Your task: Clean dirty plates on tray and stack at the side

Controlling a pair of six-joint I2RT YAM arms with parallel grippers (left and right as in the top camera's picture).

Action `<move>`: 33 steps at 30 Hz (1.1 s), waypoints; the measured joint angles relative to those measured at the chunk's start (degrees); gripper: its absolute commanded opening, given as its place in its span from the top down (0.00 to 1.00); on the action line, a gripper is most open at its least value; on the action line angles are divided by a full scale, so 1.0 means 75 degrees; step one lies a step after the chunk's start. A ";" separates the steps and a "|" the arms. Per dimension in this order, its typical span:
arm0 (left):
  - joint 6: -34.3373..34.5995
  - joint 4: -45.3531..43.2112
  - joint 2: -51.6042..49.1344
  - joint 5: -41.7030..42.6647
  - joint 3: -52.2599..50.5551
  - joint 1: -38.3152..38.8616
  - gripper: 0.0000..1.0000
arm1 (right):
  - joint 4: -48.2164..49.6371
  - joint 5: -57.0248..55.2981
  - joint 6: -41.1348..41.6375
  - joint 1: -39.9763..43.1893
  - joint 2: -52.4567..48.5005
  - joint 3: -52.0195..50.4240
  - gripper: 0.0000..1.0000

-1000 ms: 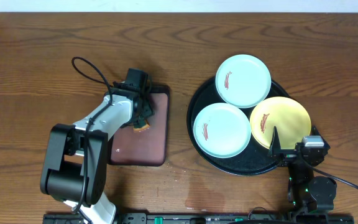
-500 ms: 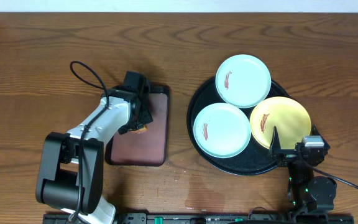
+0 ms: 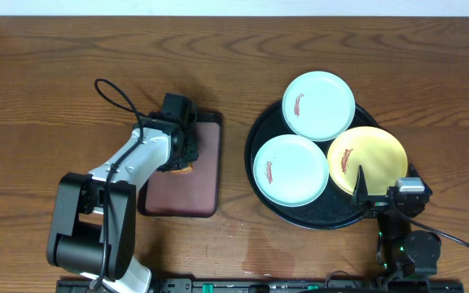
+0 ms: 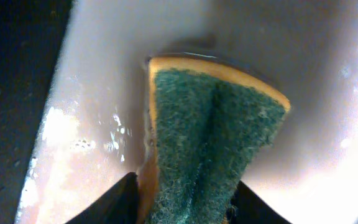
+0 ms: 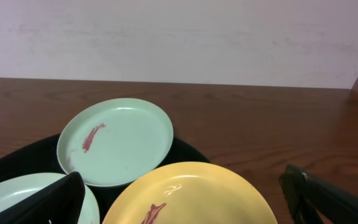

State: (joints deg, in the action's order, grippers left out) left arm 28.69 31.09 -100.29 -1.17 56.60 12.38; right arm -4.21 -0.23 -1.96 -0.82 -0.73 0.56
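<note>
Three plates lie on the round black tray (image 3: 258,130): a mint one (image 3: 318,105) at the back, a mint one (image 3: 291,169) at front left and a yellow one (image 3: 367,159) at front right, each with a reddish smear. My left gripper (image 4: 185,208) reaches down onto the maroon tray (image 3: 194,191), shut on a green-and-orange sponge (image 4: 210,124) that is creased between the fingers. My right gripper (image 5: 185,190) stands open at the black tray's front right rim. It holds nothing, and the yellow plate (image 5: 191,196) lies below and between its fingers.
The maroon rectangular tray sits left of the black tray, with a strip of bare wood (image 3: 233,163) between them. Dark wood tabletop (image 3: 72,73) stretches behind and to the left. A pale wall (image 5: 179,37) stands beyond the table's far edge.
My left gripper's fingers have closed in on the sponge, and the left arm has shifted slightly on the maroon tray. The right arm and the plates have not moved.
</note>
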 measured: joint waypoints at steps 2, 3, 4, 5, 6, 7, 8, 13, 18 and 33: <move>-0.0061 -0.0003 0.0000 0.0058 0.0000 0.0000 0.74 | -0.0003 0.0000 0.0000 0.0000 0.0000 0.0000 0.01; -0.0038 -0.0003 0.0000 0.0079 0.0000 0.0000 0.78 | 0.0000 0.0000 0.0000 0.0000 0.0000 0.0000 0.01; -0.0061 -0.0006 0.0000 0.0099 0.0000 0.0000 0.82 | 0.0000 0.0000 0.0000 0.0000 0.0000 0.0000 0.01; -0.0082 -0.0006 0.0000 0.0114 0.0000 0.0000 0.88 | 0.0000 0.0000 0.0000 0.0000 0.0000 0.0000 0.01; -0.0073 -0.0003 0.0000 0.0119 0.0000 0.0000 0.92 | 0.0000 -0.0003 0.0000 0.0000 0.0000 0.0000 0.01; -0.0085 -0.0003 0.0000 0.0131 0.0000 0.0000 0.92 | 0.0000 0.0000 0.0000 0.0000 0.0000 0.0000 0.01; -0.0061 -0.0003 0.0000 0.0134 0.0000 0.0000 0.92 | 0.0000 0.0000 0.0000 0.0000 0.0000 0.0000 0.01; -0.0058 0.0172 0.0181 0.0143 -0.0009 0.0000 0.93 | 0.0000 0.0000 0.0000 0.0000 0.0000 0.0000 0.01; -0.0055 0.0367 0.1110 0.0175 -0.0085 0.0000 0.93 | 0.0000 0.0000 0.0000 0.0000 0.0000 0.0000 0.01; 0.0510 0.0801 0.3751 0.0592 -0.0134 0.0000 0.92 | 0.0000 -0.0003 0.0000 0.0000 0.0000 0.0000 0.01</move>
State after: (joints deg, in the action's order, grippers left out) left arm 32.51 37.10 -72.16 3.27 55.59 12.38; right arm -4.21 -0.25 -1.96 -0.82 -0.73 0.56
